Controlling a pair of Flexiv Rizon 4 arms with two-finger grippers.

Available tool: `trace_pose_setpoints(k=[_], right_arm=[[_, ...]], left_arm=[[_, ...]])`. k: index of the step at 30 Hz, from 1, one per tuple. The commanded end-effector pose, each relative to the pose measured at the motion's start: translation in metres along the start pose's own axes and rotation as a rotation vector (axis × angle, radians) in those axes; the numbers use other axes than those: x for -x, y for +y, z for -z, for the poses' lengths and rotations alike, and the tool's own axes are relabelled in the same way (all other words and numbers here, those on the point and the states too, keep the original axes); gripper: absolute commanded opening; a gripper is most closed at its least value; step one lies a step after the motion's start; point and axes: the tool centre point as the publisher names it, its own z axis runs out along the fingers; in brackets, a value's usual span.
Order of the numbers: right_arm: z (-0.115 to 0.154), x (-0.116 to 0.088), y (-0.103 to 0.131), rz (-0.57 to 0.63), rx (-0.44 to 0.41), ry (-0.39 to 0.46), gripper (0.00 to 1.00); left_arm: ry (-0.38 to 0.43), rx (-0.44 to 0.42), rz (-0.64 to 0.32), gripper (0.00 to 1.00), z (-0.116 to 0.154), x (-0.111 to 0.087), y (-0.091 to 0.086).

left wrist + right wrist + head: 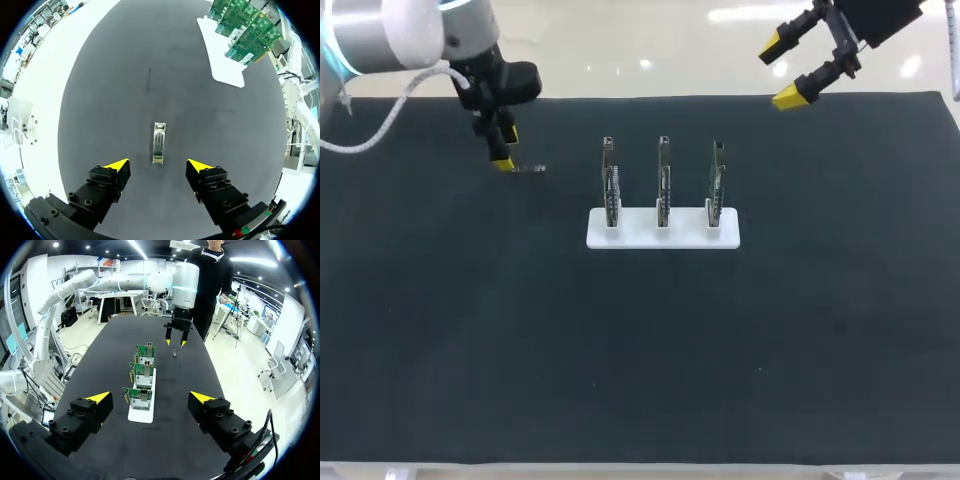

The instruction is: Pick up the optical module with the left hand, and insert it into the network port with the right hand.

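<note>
Nearest of all is the left arm, over the far left of the table (640,350), with its left claw (157,167) pointed down and the fingers spread wide. Between and just ahead of the yellow tips lies the module (159,143), a small silvery bar flat on the black cloth and lined up lengthways with the claw. Neither finger touches it, so I'd say the pick-up has not yet happened. The claw looks well placed for it. All of the task is left to do: the grasp, the lift, the pass to the other arm and the plugging in.

Further right, in the middle of the table, a white stand (662,228) holds three green boards (663,183) upright in a row, each apart from the next. The port is presumably on one of them, but I cannot tell which.

Right again, the right claw (790,68) hangs high over the far right corner. It is wide open, holds nothing, and is well apart from both the stand and the module.

A dull black cloth lies flat over the whole table, with a pale strip of edge showing along the near side. The bar sits low on the cloth, so the fingertips will likely have to go right down to it to catch the bar's sides.
</note>
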Motion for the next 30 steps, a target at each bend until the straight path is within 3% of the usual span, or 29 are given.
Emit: trace_pose_setpoints(k=[1, 30], right_arm=[[0.000, 0.000, 0.000, 0.001, -0.001, -0.001, 1.00], [0.000, 0.000, 0.000, 0.001, -0.001, -0.001, 1.00]], left_arm=[[0.006, -0.108, -0.004, 1.00, -0.008, 0.002, 0.010], [0.019, -0.055, 0.006, 1.00, -0.033, 0.005, 0.013]])
